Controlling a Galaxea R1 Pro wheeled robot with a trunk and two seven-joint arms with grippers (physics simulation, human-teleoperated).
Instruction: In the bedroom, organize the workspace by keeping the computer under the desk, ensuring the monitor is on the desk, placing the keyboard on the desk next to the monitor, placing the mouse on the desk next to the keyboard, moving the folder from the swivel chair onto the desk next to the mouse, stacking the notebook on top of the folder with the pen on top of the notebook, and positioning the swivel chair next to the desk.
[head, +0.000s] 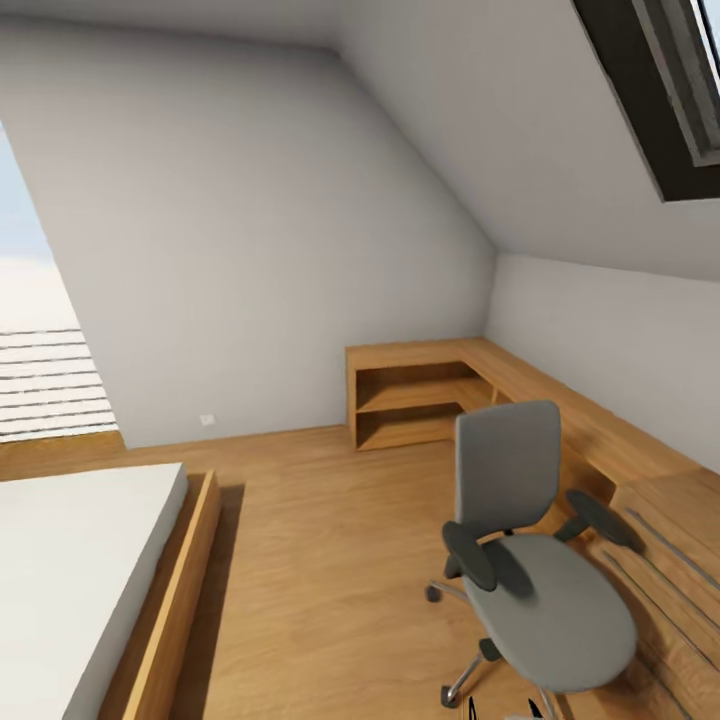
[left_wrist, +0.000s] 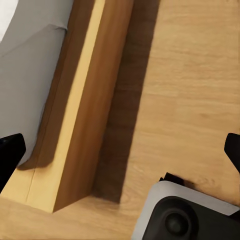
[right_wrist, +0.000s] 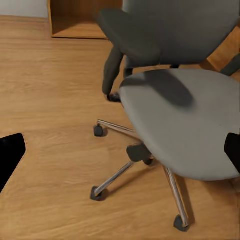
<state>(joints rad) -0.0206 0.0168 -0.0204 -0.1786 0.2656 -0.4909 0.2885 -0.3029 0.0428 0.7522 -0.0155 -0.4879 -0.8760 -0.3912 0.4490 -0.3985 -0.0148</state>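
I am in the bedroom (head: 250, 200), with the bed (head: 80, 560) at my left and the oak corner shelves (head: 415, 395) ahead. The swivel chair (head: 540, 570) stands near me on the plank floor (head: 320, 560), beside the oak dresser (head: 670, 560); its seat looks bare, no folder visible. My left end effector (left_wrist: 120, 150) and right end effector (right_wrist: 120, 150) are both spread wide and hold nothing. I judge this as the chair step: next I must approach and grip the chair.
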